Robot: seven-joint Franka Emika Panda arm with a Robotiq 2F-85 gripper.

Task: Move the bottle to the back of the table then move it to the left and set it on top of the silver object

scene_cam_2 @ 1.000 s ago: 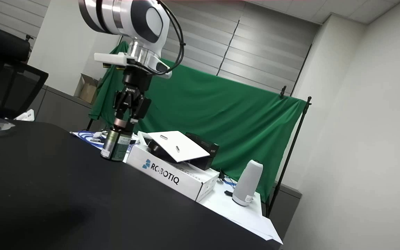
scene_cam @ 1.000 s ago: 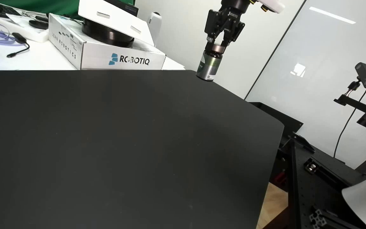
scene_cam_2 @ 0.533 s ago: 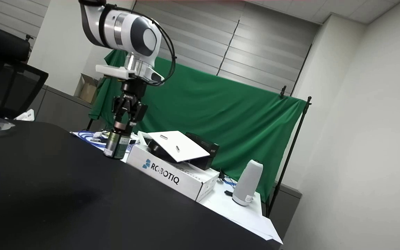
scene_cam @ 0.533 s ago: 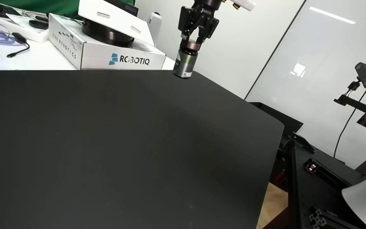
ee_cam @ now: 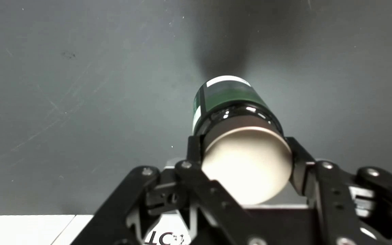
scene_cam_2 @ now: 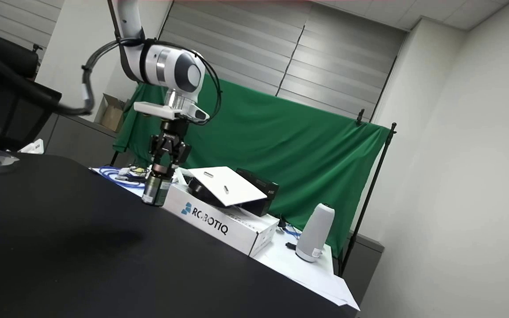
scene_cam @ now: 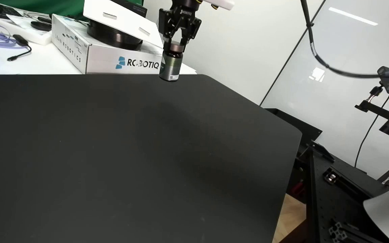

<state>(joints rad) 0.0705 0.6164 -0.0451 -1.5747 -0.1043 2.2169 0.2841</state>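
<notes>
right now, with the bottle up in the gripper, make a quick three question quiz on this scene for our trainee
1. Which part of the bottle does the gripper hold?
2. Fill in the blank: the white box past the edge of the table bears the printed name ____.
3. True or false: the bottle rests on the white box.

Key:
1. Its cap.
2. ROBOTIQ.
3. False; the two only overlap in the exterior views, and the wrist view shows the bottle held over the table.
</notes>
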